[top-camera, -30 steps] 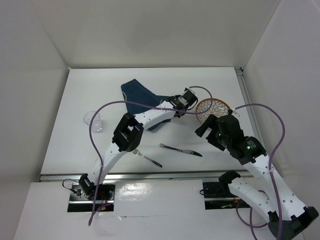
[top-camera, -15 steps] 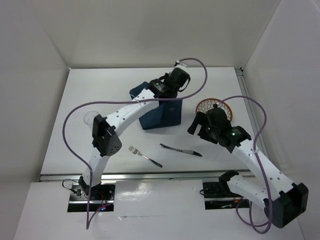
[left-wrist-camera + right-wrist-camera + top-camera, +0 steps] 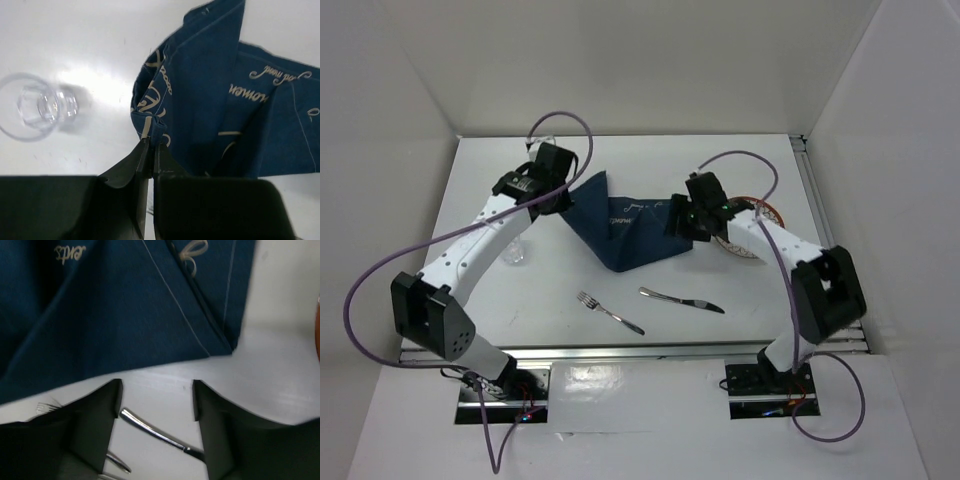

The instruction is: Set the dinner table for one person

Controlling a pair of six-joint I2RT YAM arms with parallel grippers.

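Observation:
On the white dinner table point(image 3: 470, 300) lies a navy blue placemat point(image 3: 630, 228), partly spread and still creased. My left gripper point(image 3: 558, 185) is shut on the mat's upper left corner. In the left wrist view, my left gripper point(image 3: 151, 142) pinches a bunched fold of the placemat point(image 3: 215, 95). My right gripper point(image 3: 687, 218) hovers at the mat's right edge. In the right wrist view, my right gripper point(image 3: 156, 397) stands open over the table just below the placemat point(image 3: 125, 305), with the knife on the table showing between its fingers.
A clear glass point(image 3: 513, 250) point(image 3: 37, 105) stands left of the mat. A fork point(image 3: 610, 312) and a knife point(image 3: 682, 300) point(image 3: 155, 432) lie near the front edge. A patterned plate point(image 3: 760, 212) sits right of the mat, partly behind my right arm.
My left arm has swung left, pulling the placemat's corner with it so the cloth spreads out. My right arm has moved from the plate to the mat's right edge, its jaws narrower.

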